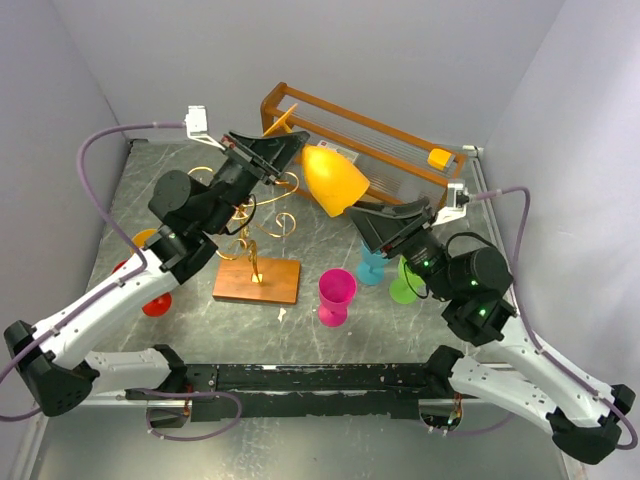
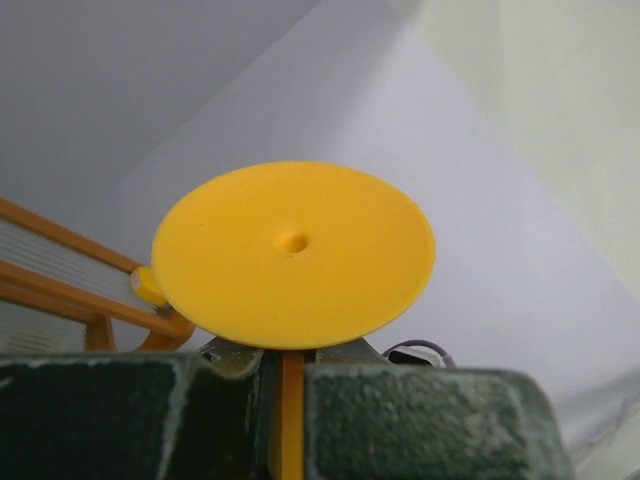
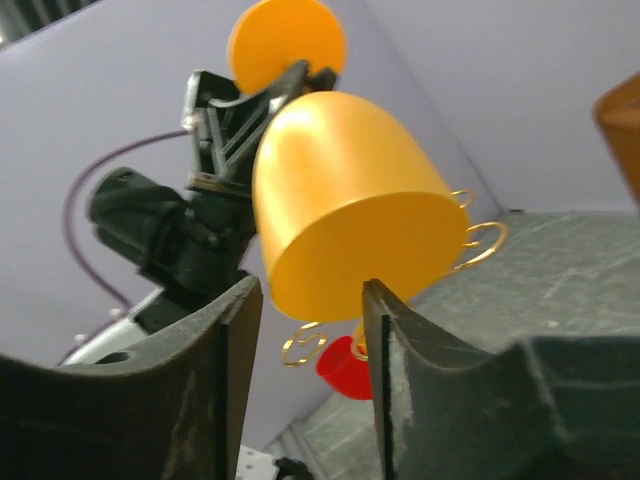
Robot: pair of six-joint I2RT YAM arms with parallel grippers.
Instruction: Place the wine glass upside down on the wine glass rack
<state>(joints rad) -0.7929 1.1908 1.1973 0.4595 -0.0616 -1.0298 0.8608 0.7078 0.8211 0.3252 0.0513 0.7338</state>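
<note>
Left gripper: mine, clamped on the thin stem of one wine glass. The glass is smooth yellow plastic with a round foot, its bowl slanting rightward.
One wine glass rack: curled gold wire on a flat wooden base, just left of the bowl.
Right gripper: jaws parted, empty, at the bowl's rim.
</note>
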